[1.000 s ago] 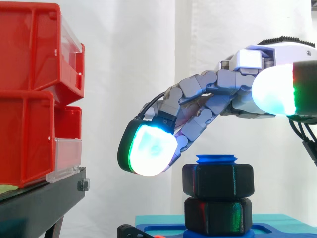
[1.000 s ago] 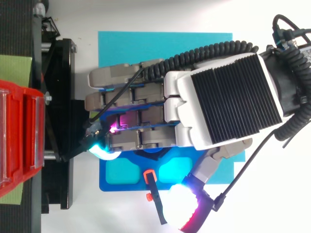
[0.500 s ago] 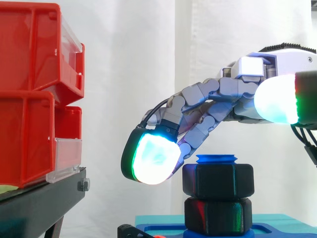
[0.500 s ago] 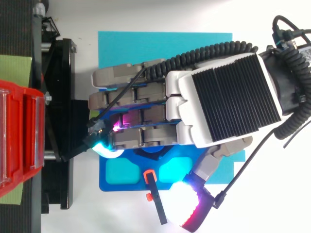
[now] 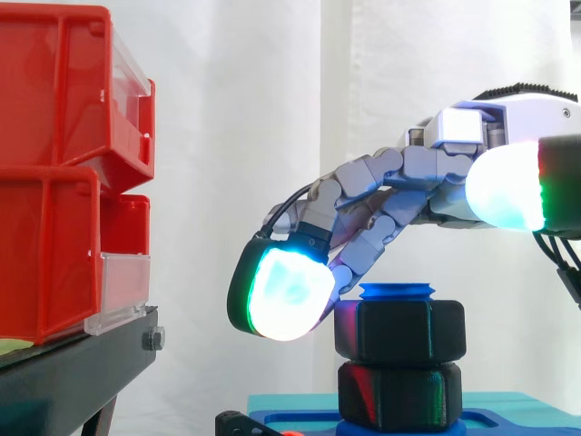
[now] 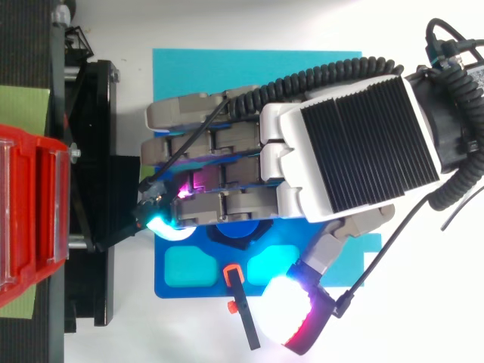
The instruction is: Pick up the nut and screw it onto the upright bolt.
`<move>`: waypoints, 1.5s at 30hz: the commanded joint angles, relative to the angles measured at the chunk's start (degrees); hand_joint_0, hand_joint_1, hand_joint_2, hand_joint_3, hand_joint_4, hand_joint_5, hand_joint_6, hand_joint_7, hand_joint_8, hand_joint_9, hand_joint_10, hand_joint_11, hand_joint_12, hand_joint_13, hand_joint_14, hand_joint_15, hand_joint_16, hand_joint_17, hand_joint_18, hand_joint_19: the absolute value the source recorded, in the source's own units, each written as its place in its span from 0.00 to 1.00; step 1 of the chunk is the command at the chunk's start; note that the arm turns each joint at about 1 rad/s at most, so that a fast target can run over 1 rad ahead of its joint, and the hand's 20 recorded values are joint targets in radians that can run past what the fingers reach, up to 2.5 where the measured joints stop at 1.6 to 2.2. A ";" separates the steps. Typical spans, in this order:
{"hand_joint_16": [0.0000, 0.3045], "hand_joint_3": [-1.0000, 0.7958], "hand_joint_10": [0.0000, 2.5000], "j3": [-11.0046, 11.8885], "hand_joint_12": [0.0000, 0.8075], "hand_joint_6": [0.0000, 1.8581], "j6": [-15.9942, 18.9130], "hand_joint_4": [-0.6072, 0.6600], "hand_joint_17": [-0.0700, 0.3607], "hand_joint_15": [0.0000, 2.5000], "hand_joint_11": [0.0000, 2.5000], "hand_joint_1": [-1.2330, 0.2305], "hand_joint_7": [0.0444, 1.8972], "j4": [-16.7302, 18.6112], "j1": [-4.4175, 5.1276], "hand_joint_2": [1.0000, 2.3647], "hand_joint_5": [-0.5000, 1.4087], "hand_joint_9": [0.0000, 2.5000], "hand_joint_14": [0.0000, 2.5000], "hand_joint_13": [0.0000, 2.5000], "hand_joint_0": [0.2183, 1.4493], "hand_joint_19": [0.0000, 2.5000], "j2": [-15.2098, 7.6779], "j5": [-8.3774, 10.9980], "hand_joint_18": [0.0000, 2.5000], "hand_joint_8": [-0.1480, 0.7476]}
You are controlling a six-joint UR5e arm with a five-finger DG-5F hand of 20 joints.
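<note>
1. The hand has sunk and drawn in since a second ago; its glowing pad now sits just beside the nut's left face.
2. Fingers curled, clasping nothing; thumb well apart.
3. The nut is threaded near the bolt's top.
4. Screwing-on seems in hand; next, the pad should push the nut round.

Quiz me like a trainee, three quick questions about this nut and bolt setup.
1. True or false: the upper nut lies in a red bin.
2. How many black nuts sit on the blue bolt?
3. The hand is: A) above the bolt, B) inside a red bin, C) resting on the black stand.
Key: 1 false; 2 two; 3 A.
</note>
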 commanded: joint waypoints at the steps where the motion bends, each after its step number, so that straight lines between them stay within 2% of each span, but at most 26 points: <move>1: 0.17 0.28 0.00 0.05 0.47 0.27 -0.09 0.65 0.44 0.00 0.00 0.77 0.39 -0.43 -0.03 0.00 0.20 0.31 0.00 0.14 0.18 0.00 0.05 -0.02 0.05 0.47; 9: 0.17 0.28 0.00 0.05 0.47 0.27 -0.09 0.66 0.44 0.00 0.00 0.77 0.40 -0.26 -0.03 0.00 0.21 0.31 0.00 0.14 0.19 0.00 0.05 -0.02 0.05 0.47; 14: 0.16 0.28 0.00 -0.03 0.46 0.27 -0.09 0.70 0.42 0.00 0.00 0.78 0.48 -0.17 -0.20 0.00 0.23 0.34 0.00 0.15 0.19 0.00 -0.04 -0.02 0.06 0.48; 20: 0.15 0.28 0.00 -0.03 0.45 0.27 0.00 0.70 0.40 0.00 0.00 0.78 0.50 0.27 -0.56 0.00 0.24 0.37 0.00 0.17 0.20 0.00 -0.04 -0.19 0.07 0.46; 28: 0.14 0.28 0.00 -0.03 0.43 0.27 -0.09 0.68 0.38 0.00 0.00 0.77 0.56 1.24 -1.35 0.00 0.26 0.40 0.00 0.20 0.21 0.00 0.05 -1.07 0.10 0.47; 33: 0.13 0.28 0.00 -0.03 0.39 0.27 -0.27 0.65 0.37 0.00 0.00 0.76 0.62 1.68 -2.05 0.00 0.28 0.47 0.00 0.25 0.21 0.00 0.05 -1.34 0.14 0.45; 45: 0.11 0.28 0.00 0.05 0.29 0.27 -0.27 0.60 0.34 0.00 0.00 0.71 0.72 1.41 -3.63 0.00 0.31 0.63 0.00 0.34 0.22 0.00 0.05 -3.09 0.24 0.32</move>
